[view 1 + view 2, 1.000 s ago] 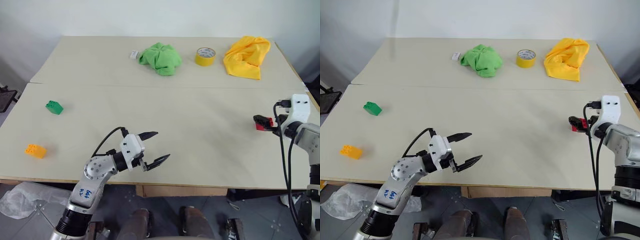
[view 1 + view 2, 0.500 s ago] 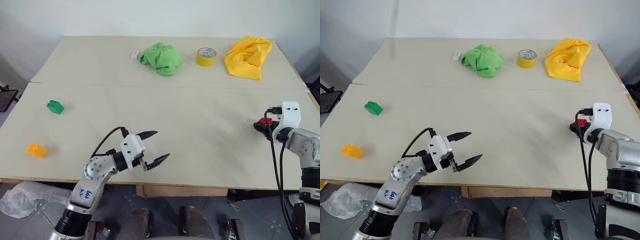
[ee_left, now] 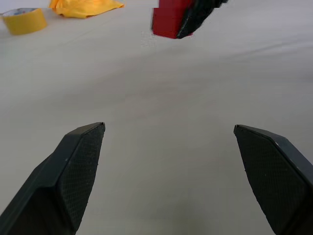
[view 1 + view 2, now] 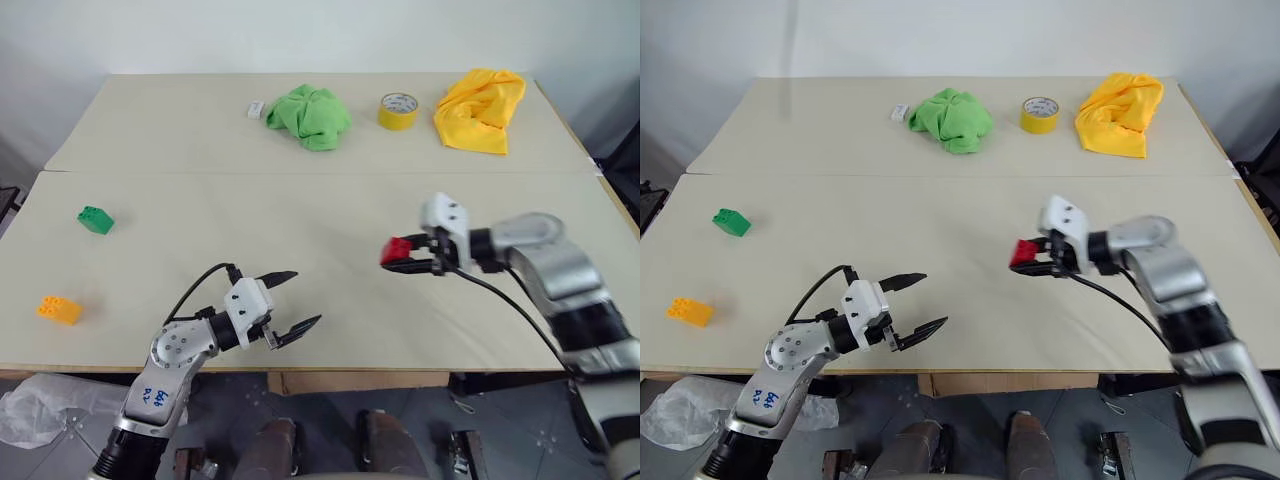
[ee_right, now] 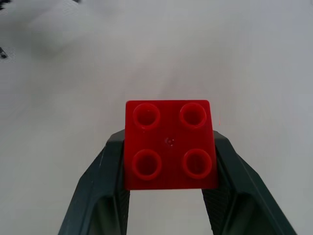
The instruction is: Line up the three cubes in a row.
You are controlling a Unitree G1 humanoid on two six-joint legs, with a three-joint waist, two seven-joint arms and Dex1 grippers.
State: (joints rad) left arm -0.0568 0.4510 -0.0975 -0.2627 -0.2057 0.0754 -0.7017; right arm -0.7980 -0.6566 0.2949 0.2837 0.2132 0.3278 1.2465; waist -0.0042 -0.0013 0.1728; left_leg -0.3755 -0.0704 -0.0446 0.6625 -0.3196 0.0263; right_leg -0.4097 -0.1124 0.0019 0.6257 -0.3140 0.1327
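The robot's right hand (image 4: 400,258) is clamped on a small red studded plastic cube (image 4: 395,249), its two black fingers (image 5: 105,161) pressing the cube's opposite sides, studs facing the wrist camera. It holds the cube just above the middle of the pale beige table (image 4: 300,200), a little to the right of centre. The left hand (image 4: 293,301) hangs over the table's near edge with its two black fingers (image 3: 78,156) spread wide apart, holding and touching nothing. Far off on the table's left side sit a small green studded plastic cube (image 4: 95,219) and, nearer the front edge, a small orange-yellow studded plastic cube (image 4: 58,310), well apart from each other and from the red one. The task looks to be at an early stage: one cube is picked up, none is yet lined up with another, and all three remain to be set in a row
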